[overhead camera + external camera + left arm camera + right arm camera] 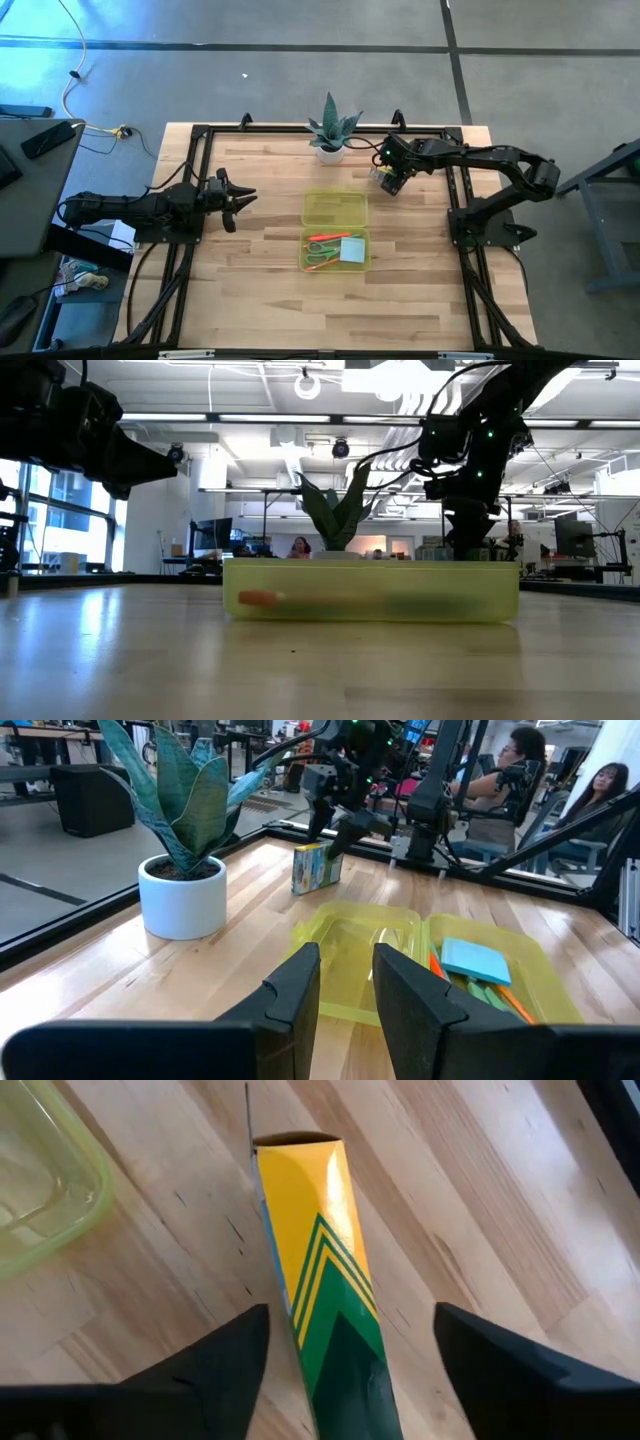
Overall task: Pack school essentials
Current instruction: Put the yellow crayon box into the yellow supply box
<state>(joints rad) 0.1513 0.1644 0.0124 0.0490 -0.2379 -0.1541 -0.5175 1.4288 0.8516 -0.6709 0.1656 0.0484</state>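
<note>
Wooden planks of the table point(250, 260) carry the crayon box point(316, 868), which stands upright near the yellow case point(335, 208) and the potted plant point(331, 130). It is not packed yet. The right gripper point(345, 1345) is over it with fingers spread on both sides – released, not touching as far as one sees. In the case's nearer half lie already the blue note pad point(476, 960), scissors point(322, 259) and pens point(328, 237). So the task seems mostly done – only this box is left. The left gripper point(345, 982) waits at the table's left side, fingers parted, empty.
</note>
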